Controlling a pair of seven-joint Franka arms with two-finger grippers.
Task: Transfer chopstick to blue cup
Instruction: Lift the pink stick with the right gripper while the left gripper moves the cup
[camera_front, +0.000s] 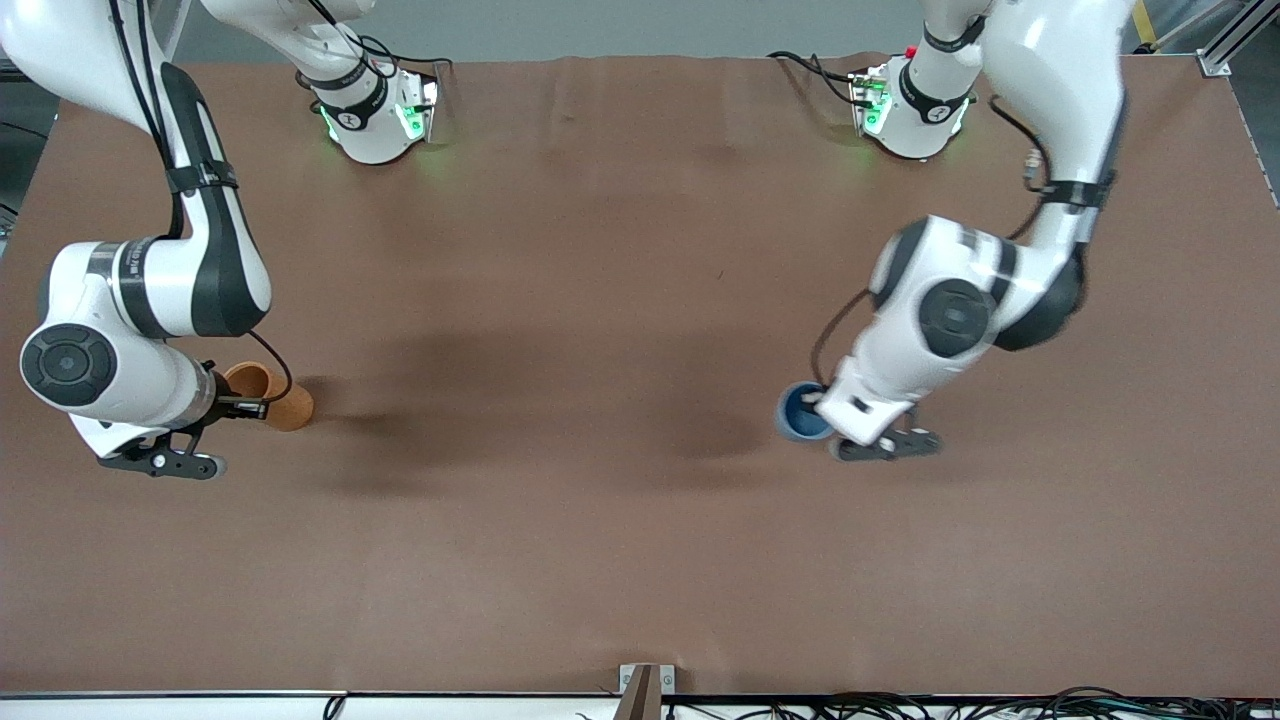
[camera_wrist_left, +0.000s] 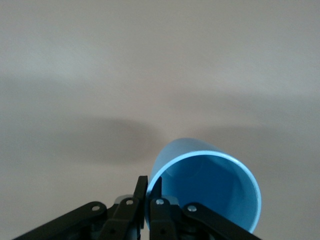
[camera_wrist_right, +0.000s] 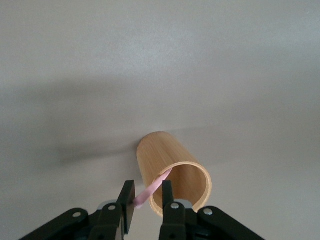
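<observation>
Right gripper (camera_wrist_right: 147, 200): fingers closing on a pink chopstick (camera_wrist_right: 155, 189), whose remaining length is sunk in the bamboo-coloured cylinder (camera_wrist_right: 172, 172) directly ahead of the fingertips.

Left gripper (camera_wrist_left: 149, 200): the blue cup (camera_wrist_left: 207, 187) is pinched by its rim wall, one finger inside.

Handling, as judged: chopstick light, stiff, smooth, liable to pivot; best held near its upper end. Cup light, easily tipped.

No writing or brand is seen.
</observation>
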